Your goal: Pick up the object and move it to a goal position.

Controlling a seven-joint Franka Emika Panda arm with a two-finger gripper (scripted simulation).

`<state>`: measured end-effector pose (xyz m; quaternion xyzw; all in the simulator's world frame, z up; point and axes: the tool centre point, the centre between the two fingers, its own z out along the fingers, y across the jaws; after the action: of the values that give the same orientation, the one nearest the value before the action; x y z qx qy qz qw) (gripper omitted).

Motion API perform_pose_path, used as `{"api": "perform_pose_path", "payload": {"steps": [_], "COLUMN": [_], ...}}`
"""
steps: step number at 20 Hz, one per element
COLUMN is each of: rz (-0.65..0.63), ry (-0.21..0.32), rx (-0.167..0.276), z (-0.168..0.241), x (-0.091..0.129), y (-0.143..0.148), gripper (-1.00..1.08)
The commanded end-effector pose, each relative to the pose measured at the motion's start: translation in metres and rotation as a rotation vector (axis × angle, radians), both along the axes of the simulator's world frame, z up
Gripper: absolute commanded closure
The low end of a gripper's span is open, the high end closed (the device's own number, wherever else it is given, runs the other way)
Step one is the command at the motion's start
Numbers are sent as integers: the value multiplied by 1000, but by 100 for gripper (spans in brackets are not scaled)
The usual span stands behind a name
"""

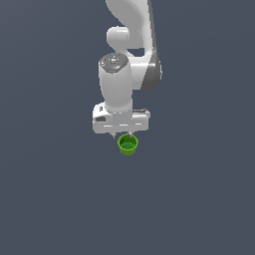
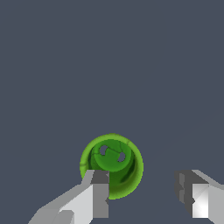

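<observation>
The object is a small bright green cup (image 1: 128, 145) with a darker green inside, standing upright on the dark grey floor. In the wrist view the cup (image 2: 114, 161) shows from above. My white gripper (image 1: 123, 135) hangs just above it, pointing down, with the jaws open and empty. In the wrist view my gripper (image 2: 144, 194) is off-centre from the cup: one finger (image 2: 99, 194) overlaps the cup's rim, and the other finger (image 2: 194, 194) stands well apart from it.
The dark grey floor (image 1: 50, 199) is plain and flat all around. The arm's white links (image 1: 124, 45) rise above the gripper in the exterior view. No other object shows.
</observation>
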<state>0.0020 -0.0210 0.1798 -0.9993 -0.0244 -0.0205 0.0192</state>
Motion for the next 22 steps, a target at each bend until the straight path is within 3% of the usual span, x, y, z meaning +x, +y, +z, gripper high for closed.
{"api": "perform_pose_path", "payload": {"steps": [1,22], "rz": [32,380], "ry": [-4,-99], "rx": [12,143], "z": [-5,-53], "x": [0,-5], "y": [-1,-9], "gripper": [-20,-20]}}
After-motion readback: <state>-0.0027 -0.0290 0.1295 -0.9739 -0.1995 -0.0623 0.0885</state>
